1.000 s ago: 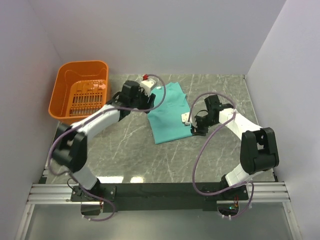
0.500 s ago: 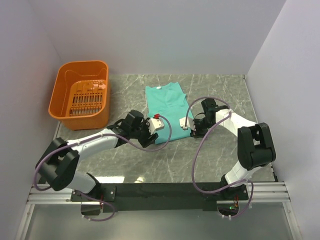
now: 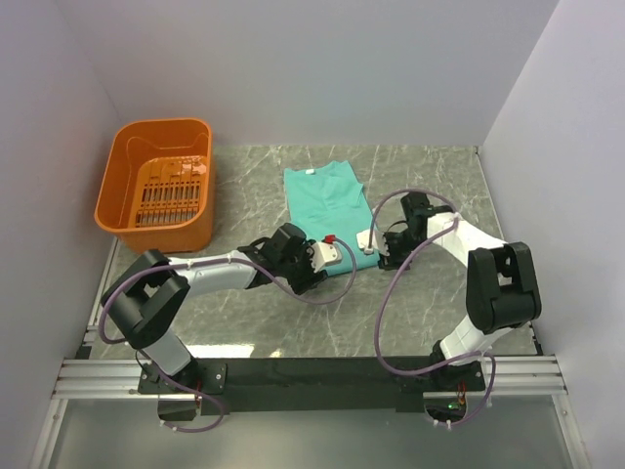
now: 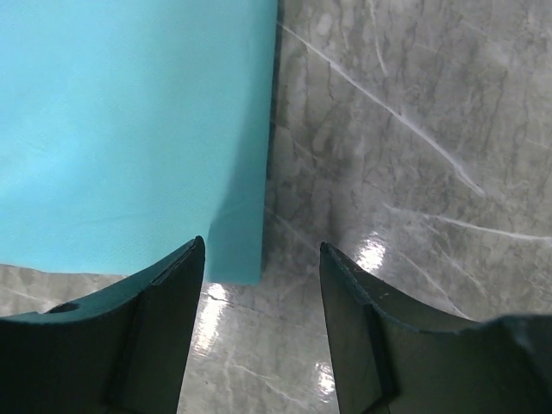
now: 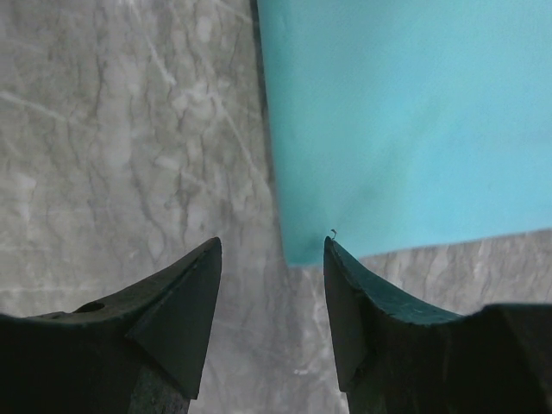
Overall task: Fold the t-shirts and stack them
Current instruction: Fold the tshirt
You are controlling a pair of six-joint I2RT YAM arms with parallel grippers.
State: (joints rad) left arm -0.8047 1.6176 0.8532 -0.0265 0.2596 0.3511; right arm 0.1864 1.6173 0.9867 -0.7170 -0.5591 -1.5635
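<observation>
The teal-green t-shirt (image 3: 327,207) lies flat on the marble table as a long narrow shape, with its white neck label at the far end. My left gripper (image 3: 312,276) is open and empty, low over the shirt's near left corner. In the left wrist view the shirt (image 4: 129,129) fills the upper left, and its corner sits just inside the left fingertip of the gripper (image 4: 261,252). My right gripper (image 3: 381,258) is open and empty at the near right corner. In the right wrist view the shirt (image 5: 405,112) is at the upper right, and its corner lies between the tips of the gripper (image 5: 272,246).
An orange plastic basket (image 3: 156,186) stands at the back left, apart from the shirt. White walls close in the table on the left, back and right. Bare grey marble (image 3: 332,322) lies between the shirt and the arm bases.
My left gripper has swung from the shirt's far left edge down to its near left corner, uncovering the neck. My right gripper has shifted slightly at the near right corner.
</observation>
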